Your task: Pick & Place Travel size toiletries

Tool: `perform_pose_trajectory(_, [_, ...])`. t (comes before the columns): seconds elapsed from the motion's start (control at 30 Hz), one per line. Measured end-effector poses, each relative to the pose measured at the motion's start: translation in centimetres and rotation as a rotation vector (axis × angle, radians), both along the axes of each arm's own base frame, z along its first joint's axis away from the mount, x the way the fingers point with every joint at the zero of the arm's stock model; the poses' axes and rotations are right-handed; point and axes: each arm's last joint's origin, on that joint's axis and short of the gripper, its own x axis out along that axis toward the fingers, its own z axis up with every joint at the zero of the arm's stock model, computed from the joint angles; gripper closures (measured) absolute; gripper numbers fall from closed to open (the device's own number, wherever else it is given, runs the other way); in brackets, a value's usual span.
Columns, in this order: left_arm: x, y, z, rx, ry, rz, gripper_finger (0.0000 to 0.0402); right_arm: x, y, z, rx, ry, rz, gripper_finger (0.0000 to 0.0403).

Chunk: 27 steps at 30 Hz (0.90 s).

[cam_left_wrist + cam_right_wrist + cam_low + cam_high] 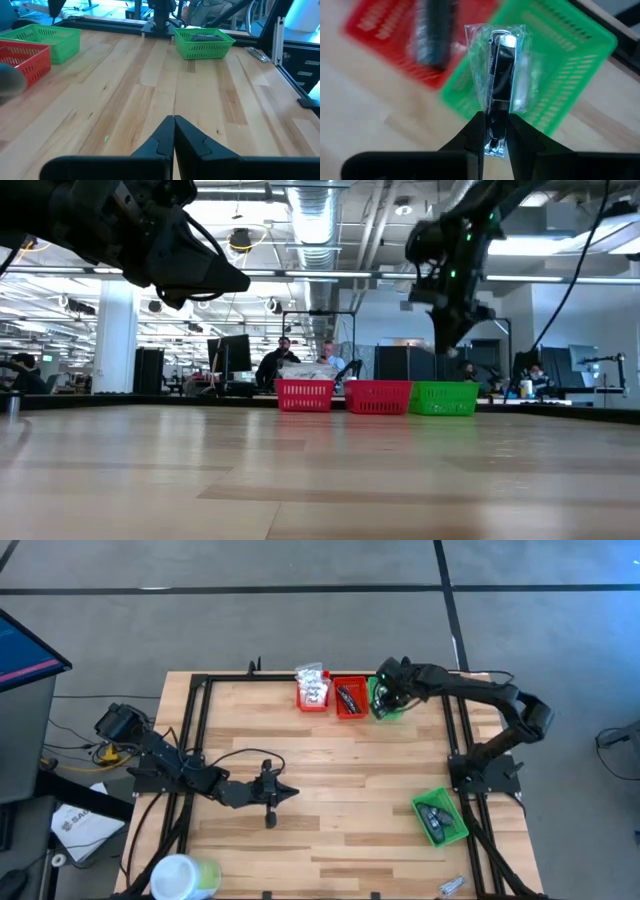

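Note:
My right gripper (385, 700) (495, 117) hangs over the far green bin (376, 696) (560, 75), shut on a clear-plastic packet (497, 65) with a slim dark and silvery item inside. Beside that bin stand two red bins: one (348, 697) holds dark items, the other (313, 690) holds white crinkly packets. A second green bin (440, 817) at the near right holds dark items. My left gripper (285, 792) (174, 135) is shut on nothing, well above the table's left middle. My right gripper pinches the packet's near end (495, 131) between its two fingers. The fingers point steeply down from above and run in line with the slim item. The packet hangs below the fingertips, lifted clear above the green bin's opening.
A big round white-and-green tub (185, 875) lies at the near left corner. A small silvery item (450, 886) lies at the near right edge. A black frame (200, 720) runs along the table's sides. Bare wood (350, 770) spans the middle.

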Motion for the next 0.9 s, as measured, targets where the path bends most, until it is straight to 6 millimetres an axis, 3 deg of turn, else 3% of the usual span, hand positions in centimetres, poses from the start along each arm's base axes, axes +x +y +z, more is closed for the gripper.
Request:
perform_pose_trajectory(0.17, [0.0,0.0,0.0,0.000,0.000,0.000,0.0401,-0.3,-2.9,-2.2,0.049,0.015,-0.074,0.0354])
perform_pose_trajectory(0.47, [0.0,0.0,0.0,0.001,0.001,0.001,0.0401,-0.7,-5.5,-6.0,0.131,0.094,-0.169,0.0355])
perform_pose_trajectory(0.7, [0.0,0.0,0.0,0.001,0.002,0.001,0.0401,-0.9,-5.9,-6.6,0.143,0.106,-0.187,0.0340])
perform_pose_trajectory(0.9, [0.0,0.0,0.0,0.003,0.005,0.001,0.0401,-0.8,-6.0,-6.5,0.136,0.099,-0.170,0.0279])
